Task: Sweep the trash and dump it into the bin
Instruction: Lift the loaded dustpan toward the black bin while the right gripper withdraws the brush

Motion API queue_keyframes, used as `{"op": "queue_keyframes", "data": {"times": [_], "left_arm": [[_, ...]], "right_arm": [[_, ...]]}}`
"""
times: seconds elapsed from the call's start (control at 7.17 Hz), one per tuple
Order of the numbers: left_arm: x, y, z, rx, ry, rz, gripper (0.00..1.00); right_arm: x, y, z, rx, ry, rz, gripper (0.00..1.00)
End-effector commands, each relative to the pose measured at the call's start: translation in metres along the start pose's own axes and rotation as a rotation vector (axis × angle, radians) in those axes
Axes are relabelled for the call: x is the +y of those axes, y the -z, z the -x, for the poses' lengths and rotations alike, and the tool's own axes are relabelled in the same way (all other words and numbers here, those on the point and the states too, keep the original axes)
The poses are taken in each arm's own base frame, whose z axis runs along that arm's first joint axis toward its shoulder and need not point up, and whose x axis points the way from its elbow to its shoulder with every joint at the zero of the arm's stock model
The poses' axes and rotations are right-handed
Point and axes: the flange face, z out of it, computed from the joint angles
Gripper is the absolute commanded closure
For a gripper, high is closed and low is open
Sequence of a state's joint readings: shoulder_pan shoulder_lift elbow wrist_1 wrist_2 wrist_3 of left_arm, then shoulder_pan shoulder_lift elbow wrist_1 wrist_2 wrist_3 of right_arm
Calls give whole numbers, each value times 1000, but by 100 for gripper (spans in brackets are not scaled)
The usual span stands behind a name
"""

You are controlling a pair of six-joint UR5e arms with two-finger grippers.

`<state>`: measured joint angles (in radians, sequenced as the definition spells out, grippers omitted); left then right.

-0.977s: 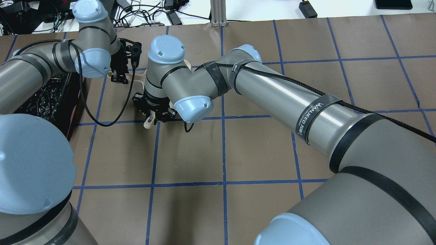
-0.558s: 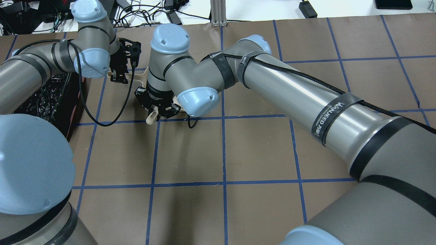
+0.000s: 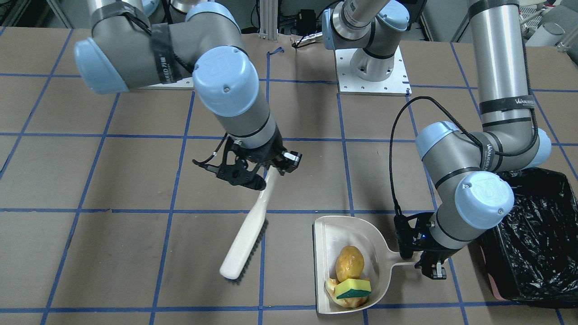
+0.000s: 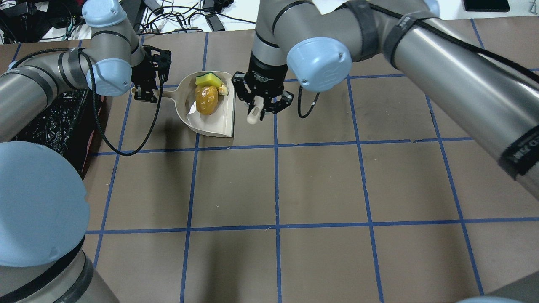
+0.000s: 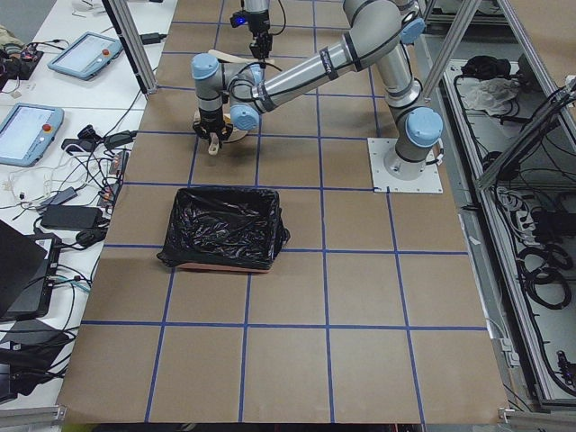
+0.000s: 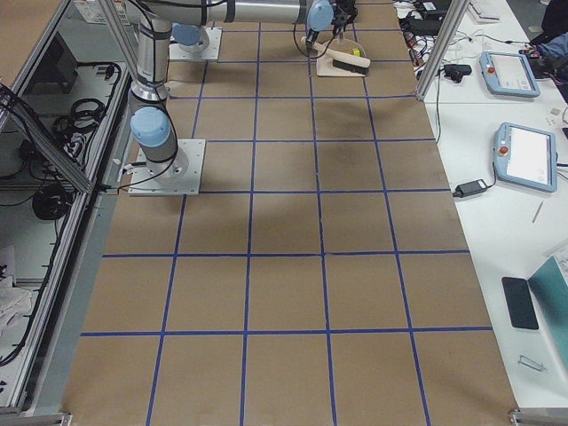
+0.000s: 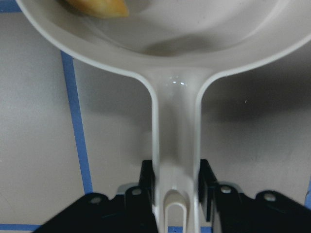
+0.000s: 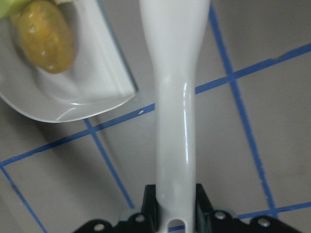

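Trash (image 3: 349, 267) in dustpan (image 3: 345, 228) near bin (image 3: 537, 234)

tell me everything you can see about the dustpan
The dustpan is beige glossy plastic: a shallow scoop with a raised curved wall, a straight open lip and a flat handle with a slot at its end. The left gripper is shut on that handle. The pan sits level, on or just above the table; I cannot tell which. Inside lie a golden-brown potato and a yellow-and-green sponge. Its lip faces the brush, which does not touch it.
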<state>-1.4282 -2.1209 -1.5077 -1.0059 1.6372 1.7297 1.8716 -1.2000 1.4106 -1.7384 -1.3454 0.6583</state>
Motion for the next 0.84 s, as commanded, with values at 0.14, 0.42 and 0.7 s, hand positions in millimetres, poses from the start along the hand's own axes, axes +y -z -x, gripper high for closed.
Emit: {"op": "queue_keyframes", "data": {"times": [0.14,0.42,0.7], "left_arm": [[37,19,-2,-9,54,-70,100],[79,47,-12,13,87,-72,100],[121,90,-29,3,152,-64,100]], "right_arm": [[-53,-5,-126,190,176,-10,100],[-98,15,-234,245,224,14,100],[-130,24,-319,219,215,44,100]]}}
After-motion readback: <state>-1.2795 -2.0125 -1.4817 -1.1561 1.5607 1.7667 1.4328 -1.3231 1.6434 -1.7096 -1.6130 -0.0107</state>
